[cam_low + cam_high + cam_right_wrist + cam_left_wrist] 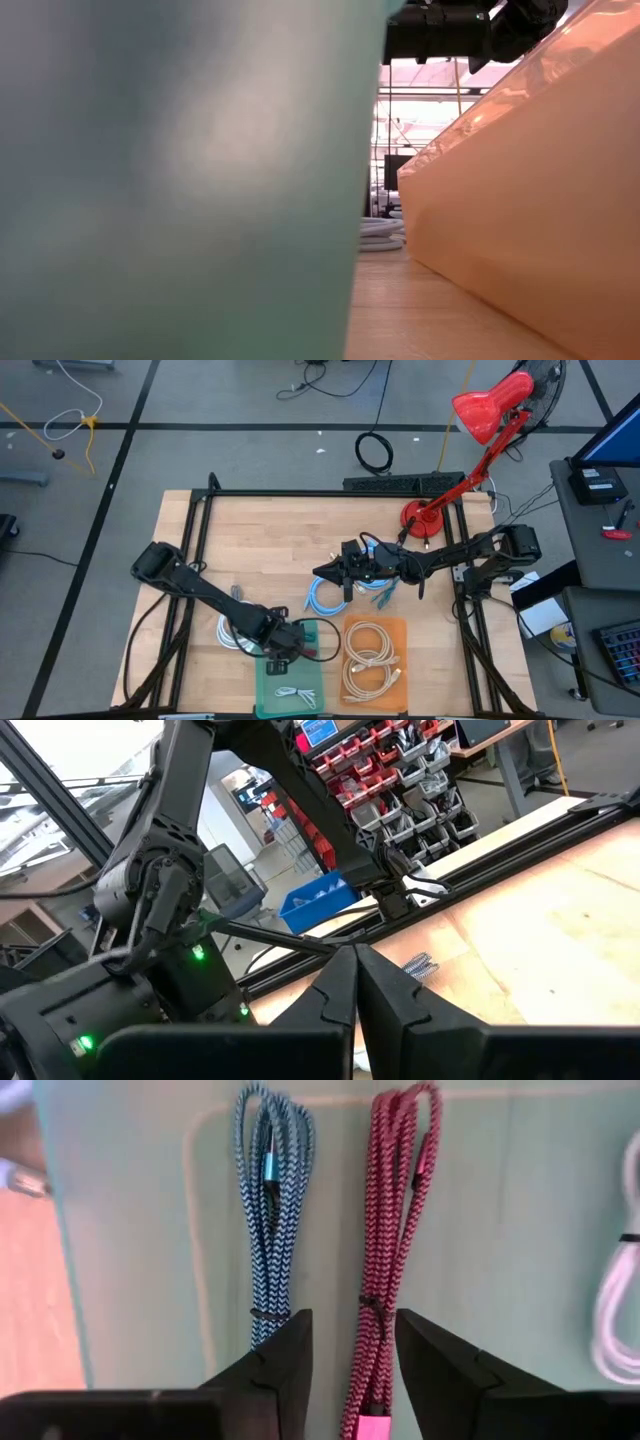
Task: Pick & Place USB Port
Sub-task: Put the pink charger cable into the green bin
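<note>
- The left gripper (347, 1370) hung over the green tray (272, 682) at the near edge, fingers (285, 1355) parted astride a red braided cable (392, 1230), gripping nothing.
- A blue braided cable (272, 1210) lay just beyond it.
- Farther off, the right gripper (326, 573) waited mid-table, closed and empty.

The pale wooden surface (260, 540) shows smooth grain. The red braided cloth cable (392, 1230) and blue braided cloth cable (275, 1210) look rough on the matt green plastic tray (130, 1230).
</note>
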